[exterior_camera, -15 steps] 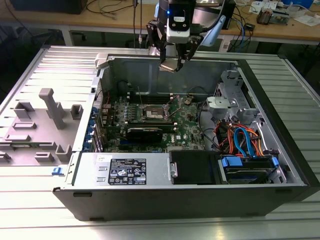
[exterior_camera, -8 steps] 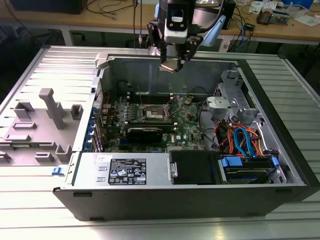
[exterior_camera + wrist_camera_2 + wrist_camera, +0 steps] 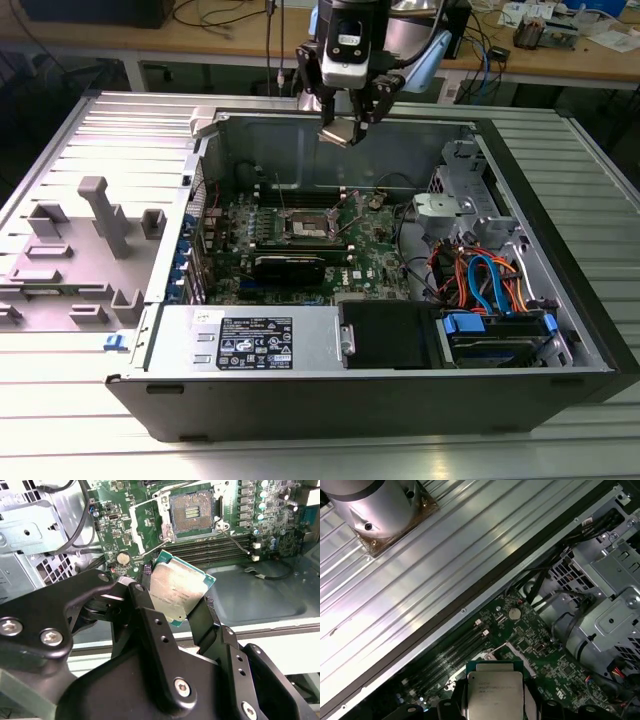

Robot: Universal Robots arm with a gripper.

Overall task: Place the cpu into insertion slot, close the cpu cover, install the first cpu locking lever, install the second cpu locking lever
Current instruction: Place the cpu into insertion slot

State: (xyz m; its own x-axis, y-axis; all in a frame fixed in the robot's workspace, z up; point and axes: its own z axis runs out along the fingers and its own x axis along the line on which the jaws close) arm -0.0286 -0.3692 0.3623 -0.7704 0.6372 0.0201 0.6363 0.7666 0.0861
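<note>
- Ribbed metal bench (image 3: pixel 60 420) carries an open computer case (image 3: pixel 400 150) lying on its side; green motherboard (image 3: pixel 375 240) is exposed on its floor.
- Gripper (image 3: pixel 345 122) hangs over the case wall farthest from the exterior camera, well above the board; its two black fingers (image 3: pixel 145 610) are drawn in narrowly on the cpu (image 3: pixel 177 592), one against each opposite edge; nothing else is in the grasp.
- Cpu is in the air, off the board, its metal top facing the second wrist camera; it sits tilted between the fingers rather than square to them.
- Insertion slot (image 3: pixel 192 510) is vacant, its contact field bare; cpu cover (image 3: pixel 144 522) appears swung up at one side of it; thin wire locking levers (image 3: pixel 235 539) stand released beside it; no seating step is done.
- Handling, by judgement: the part is light, thin and rigid; it has no give, so modest clamp force should suffice; the smooth top and narrow edges offer little friction, and the observed tilt suggests it could pivot in the grasp.
- Fragility, by judgement: the underside contacts and the slot's contact field are the vulnerable surfaces; the hold belongs on opposite edges of the green carrier, as now, never on the faces.
</note>
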